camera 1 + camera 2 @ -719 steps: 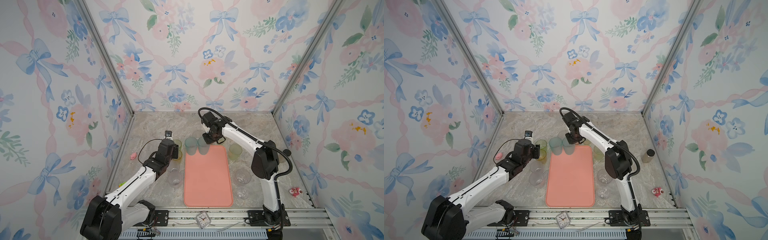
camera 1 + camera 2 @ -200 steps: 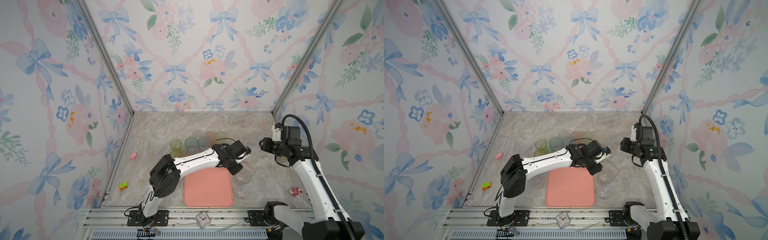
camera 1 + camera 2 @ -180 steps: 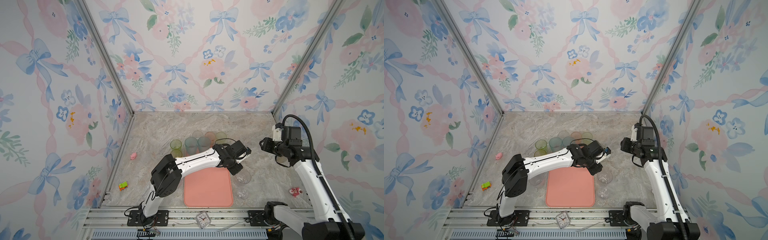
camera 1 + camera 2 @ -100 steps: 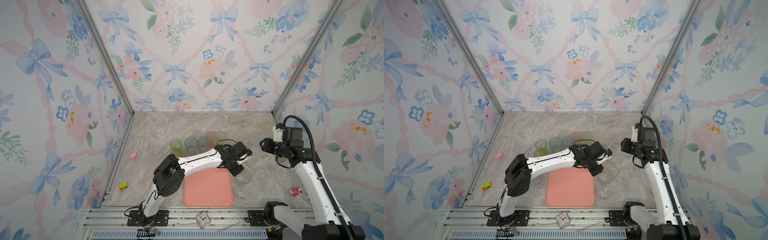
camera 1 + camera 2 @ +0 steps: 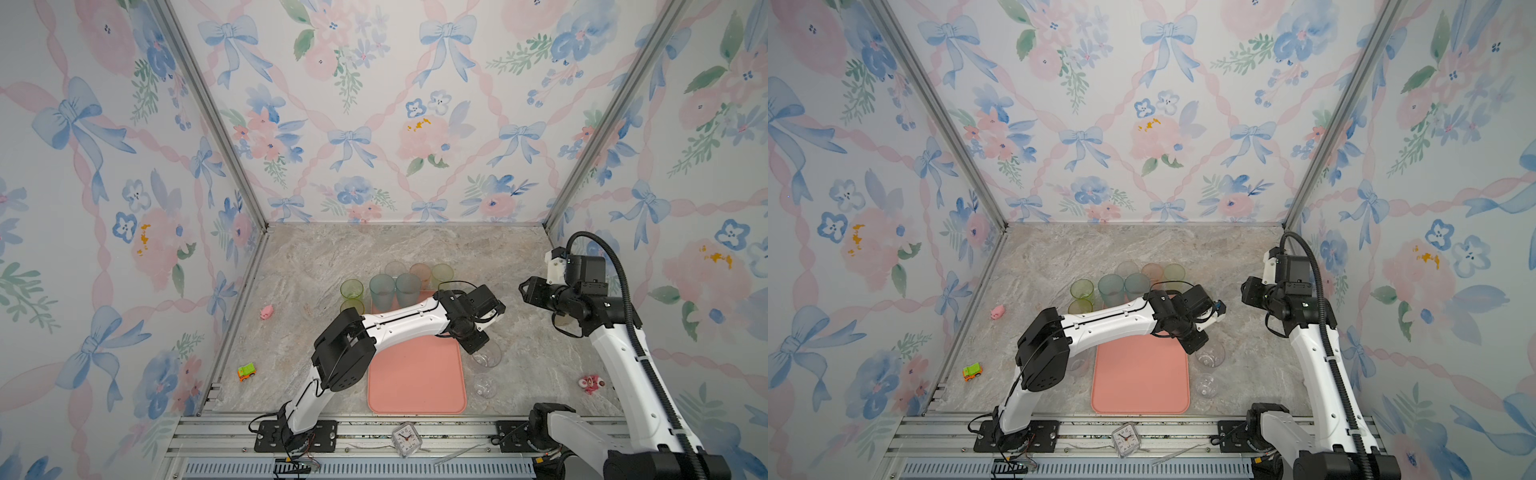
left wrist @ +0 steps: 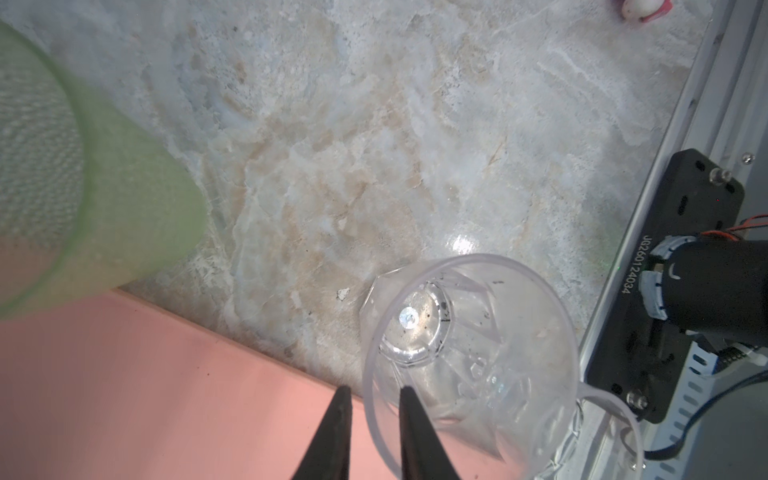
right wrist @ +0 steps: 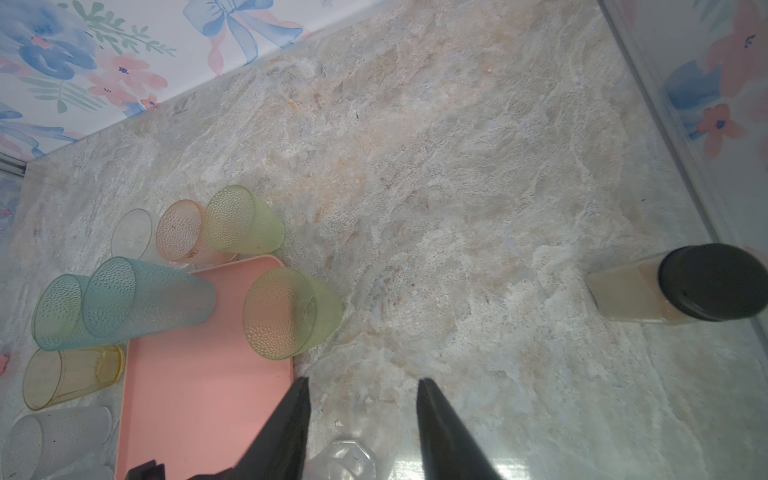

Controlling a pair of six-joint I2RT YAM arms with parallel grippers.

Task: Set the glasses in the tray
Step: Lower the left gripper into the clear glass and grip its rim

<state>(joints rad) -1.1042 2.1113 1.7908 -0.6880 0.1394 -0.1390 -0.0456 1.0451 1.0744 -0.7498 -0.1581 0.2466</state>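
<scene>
The salmon-pink tray (image 5: 415, 374) (image 5: 1142, 374) lies at the front middle. A clear glass (image 5: 487, 356) (image 6: 478, 332) stands on the marble just right of it. My left gripper (image 5: 478, 347) (image 6: 371, 409) reaches across the tray; its narrow jaws straddle this glass's rim, one finger inside, one outside, with a slight gap still showing. A small rounded clear glass (image 5: 485, 386) stands nearer the front. Teal glasses (image 5: 381, 289), green, peach and clear ones cluster at the tray's far end. A yellow-green glass (image 7: 291, 311) stands at its far right corner. My right gripper (image 5: 524, 291) (image 7: 361, 386) hangs open and empty at the right.
A dark-capped beige bottle (image 7: 681, 286) stands by the right wall. A small clock (image 5: 405, 434) sits on the front rail. A pink pig toy (image 5: 266, 311) and a green toy car (image 5: 246, 371) lie at the left, a red-and-white toy (image 5: 590, 382) at the right.
Over the last second my left jaws have narrowed around the clear glass's rim and the gripper has edged towards the front. The right arm has risen and swung to the right over the last few seconds.
</scene>
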